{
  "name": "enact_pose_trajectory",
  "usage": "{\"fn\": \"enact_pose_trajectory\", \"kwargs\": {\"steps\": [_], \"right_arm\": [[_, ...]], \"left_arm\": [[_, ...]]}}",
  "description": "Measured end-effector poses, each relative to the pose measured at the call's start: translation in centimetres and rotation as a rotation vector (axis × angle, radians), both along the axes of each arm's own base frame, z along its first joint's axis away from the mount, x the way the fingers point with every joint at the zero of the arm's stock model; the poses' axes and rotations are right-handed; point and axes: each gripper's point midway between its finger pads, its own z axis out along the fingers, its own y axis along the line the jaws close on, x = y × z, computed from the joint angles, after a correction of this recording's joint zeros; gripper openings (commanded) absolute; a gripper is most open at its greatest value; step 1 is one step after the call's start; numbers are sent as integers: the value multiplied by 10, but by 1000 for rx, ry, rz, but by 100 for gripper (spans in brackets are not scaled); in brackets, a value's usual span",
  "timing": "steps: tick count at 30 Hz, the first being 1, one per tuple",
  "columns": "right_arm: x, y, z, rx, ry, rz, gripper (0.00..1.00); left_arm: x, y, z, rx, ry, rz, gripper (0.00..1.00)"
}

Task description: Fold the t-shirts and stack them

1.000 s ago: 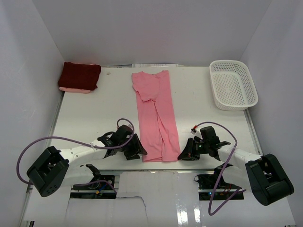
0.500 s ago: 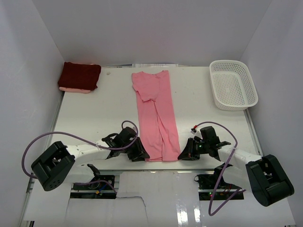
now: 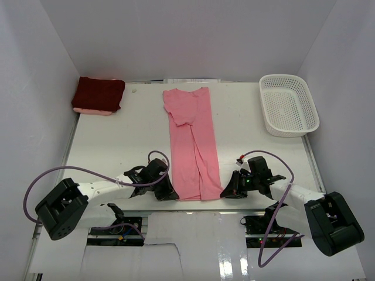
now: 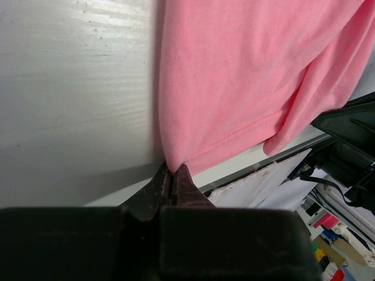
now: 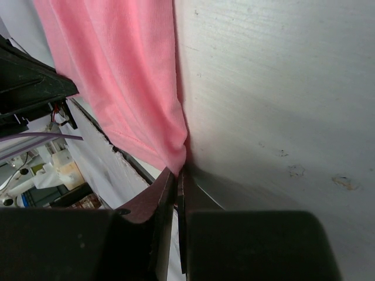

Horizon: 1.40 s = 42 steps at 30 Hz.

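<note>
A salmon pink t-shirt point(image 3: 192, 140) lies as a long narrow strip down the middle of the table, sleeves folded in. My left gripper point(image 3: 174, 196) is shut on its near left hem corner point(image 4: 174, 161). At the near right hem corner point(image 5: 180, 158), my right gripper point(image 3: 223, 194) is shut on the same shirt. In both wrist views the cloth point(image 4: 246, 76) fans away from the pinched tips. A dark maroon t-shirt point(image 3: 98, 93) sits as a folded rectangle at the far left corner, on top of a pink layer.
A white plastic mesh basket point(image 3: 288, 104) stands at the far right. The table's near edge point(image 3: 199, 205) runs just below both grippers, with papers and cables beyond it. White walls close in the left, back and right sides.
My left gripper slid slightly toward the near edge, to the shirt's near left corner and closed on it. The right gripper stayed shut on the near right corner.
</note>
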Motion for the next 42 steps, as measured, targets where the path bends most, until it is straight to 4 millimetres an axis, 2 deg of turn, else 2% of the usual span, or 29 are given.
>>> {"fn": "enact_pose_trajectory", "kwargs": {"steps": [11, 21, 26, 31, 36, 42], "right_arm": [[-11, -6, 1, -26, 9, 21, 8], [-39, 10, 5, -30, 59, 136, 8], [-27, 23, 26, -12, 24, 149, 8], [-13, 31, 48, 8, -31, 143, 8], [-9, 32, 59, 4, -45, 147, 8], [-1, 37, 74, 8, -66, 156, 8]], "left_arm": [[-7, 10, 0, 61, 10, -43, 0], [-9, 12, 1, 103, 30, -81, 0], [-10, 10, 9, 98, 40, -89, 0], [-6, 4, 34, 57, 9, -89, 0], [1, -1, 57, 41, -16, -91, 0], [14, 9, 65, 52, -17, -47, 0]]}}
